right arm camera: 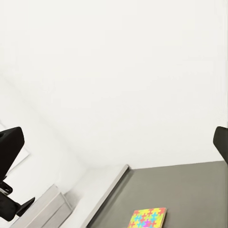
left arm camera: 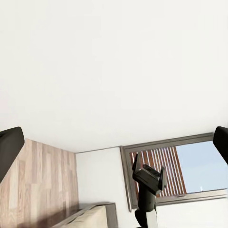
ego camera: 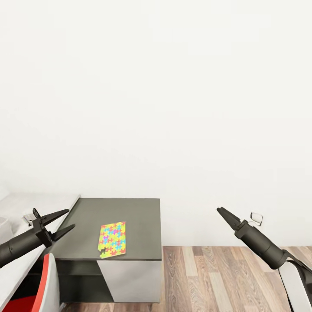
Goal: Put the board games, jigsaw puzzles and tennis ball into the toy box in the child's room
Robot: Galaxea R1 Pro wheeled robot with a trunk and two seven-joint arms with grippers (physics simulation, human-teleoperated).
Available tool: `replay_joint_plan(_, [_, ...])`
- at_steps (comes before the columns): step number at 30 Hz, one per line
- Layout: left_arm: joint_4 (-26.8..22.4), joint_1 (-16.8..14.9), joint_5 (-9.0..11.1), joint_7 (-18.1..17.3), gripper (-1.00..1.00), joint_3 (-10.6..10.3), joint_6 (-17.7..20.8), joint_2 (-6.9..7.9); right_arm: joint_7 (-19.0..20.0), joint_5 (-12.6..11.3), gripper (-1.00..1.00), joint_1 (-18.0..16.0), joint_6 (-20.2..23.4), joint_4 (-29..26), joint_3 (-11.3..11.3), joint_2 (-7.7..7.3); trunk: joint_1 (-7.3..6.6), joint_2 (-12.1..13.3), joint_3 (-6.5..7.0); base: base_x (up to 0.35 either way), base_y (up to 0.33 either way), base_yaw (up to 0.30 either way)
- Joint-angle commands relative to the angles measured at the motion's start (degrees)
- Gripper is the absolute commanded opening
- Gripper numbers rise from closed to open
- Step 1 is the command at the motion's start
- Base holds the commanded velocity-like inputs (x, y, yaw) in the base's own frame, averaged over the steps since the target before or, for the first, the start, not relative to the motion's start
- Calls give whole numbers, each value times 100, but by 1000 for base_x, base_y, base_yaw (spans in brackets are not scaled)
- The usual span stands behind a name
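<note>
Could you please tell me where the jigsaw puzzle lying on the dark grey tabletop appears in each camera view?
Head view: jigsaw puzzle lies near the front edge of the dark grey tabletop, lower left of centre.
Left wrist view: not in it.
Right wrist view: at the bottom edge, right of centre.
Shared landmark: the dark grey tabletop, under the puzzle in both.

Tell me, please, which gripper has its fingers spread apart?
Both: the left gripper's fingers fork apart, and so do the right gripper's.

Bright, even, flat light throughout; the white wall (ego camera: 173,108) is almost blown out. Daylight shows through the window (left arm camera: 190,166). A soft shadow lies under the desk (ego camera: 117,212). Renders are soft in the wrist views.
</note>
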Motion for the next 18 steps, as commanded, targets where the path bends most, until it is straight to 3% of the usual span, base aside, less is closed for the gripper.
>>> replay_joint_plan(1, [2,-5,-45,-47,100,5,18,-1,2,-35,100,-6,44,-1,-3,0,3,-12,-13,0,0,-63])
replay_joint_plan(8, [3,-5,-70,-46,100,2,18,-4,-1,-35,100,-6,44,0,-3,1,3,-12,-13,0,0,-11])
replay_joint_plan(18, [3,-8,-488,-55,100,15,8,-11,-12,-29,100,-6,44,-3,-3,1,3,-12,-13,0,0,0])
